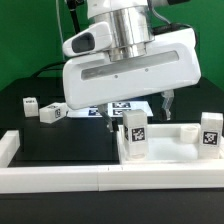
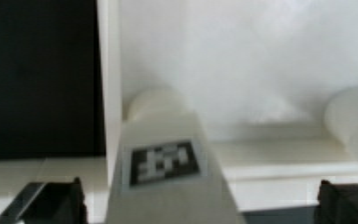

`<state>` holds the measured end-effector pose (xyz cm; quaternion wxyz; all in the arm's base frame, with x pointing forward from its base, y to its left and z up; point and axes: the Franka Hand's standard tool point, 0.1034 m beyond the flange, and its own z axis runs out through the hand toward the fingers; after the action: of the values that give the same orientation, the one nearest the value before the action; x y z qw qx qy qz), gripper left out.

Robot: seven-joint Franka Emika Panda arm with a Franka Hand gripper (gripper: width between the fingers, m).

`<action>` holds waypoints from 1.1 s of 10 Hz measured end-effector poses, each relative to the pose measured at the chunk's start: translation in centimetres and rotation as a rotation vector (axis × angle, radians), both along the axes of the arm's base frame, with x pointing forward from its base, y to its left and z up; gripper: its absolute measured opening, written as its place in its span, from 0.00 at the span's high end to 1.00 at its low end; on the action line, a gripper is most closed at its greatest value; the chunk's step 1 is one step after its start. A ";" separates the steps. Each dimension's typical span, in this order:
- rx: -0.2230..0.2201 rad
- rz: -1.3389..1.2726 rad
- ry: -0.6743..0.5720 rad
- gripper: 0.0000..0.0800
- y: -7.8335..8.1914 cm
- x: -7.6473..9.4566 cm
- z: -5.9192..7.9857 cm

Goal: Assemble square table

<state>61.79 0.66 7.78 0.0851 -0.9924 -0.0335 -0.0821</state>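
Observation:
The white square tabletop slab lies against the border wall, on the exterior view's right. Two white tagged legs stand upright on it, one near its left corner and one at its right. Two more tagged legs lie loose on the black table at the left. My gripper is open, with its fingers either side of the left standing leg and a gap at both. In the wrist view that leg stands between the dark fingertips, a round white piece stands beside it, and the gripper is open.
The long low white border wall runs along the front and up the left side. The marker board lies on the black table under my hand, behind the slab.

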 end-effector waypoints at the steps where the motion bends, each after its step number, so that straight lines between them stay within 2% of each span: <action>1: -0.004 0.005 -0.007 0.19 -0.4 0.3 0.1; 4: -0.004 -0.002 -0.007 0.19 -0.6 0.3 0.1; 6: 0.001 -0.032 -0.002 0.51 -0.6 0.3 0.1; 7: 0.010 -0.091 0.006 0.51 -0.7 0.4 0.1; 8: 0.022 -0.169 0.019 0.63 -0.8 0.4 0.1; 11: 0.063 -0.485 0.083 0.63 -1.1 1.1 -0.1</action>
<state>62.93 -0.39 7.71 0.0950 -0.9709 0.2115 -0.0603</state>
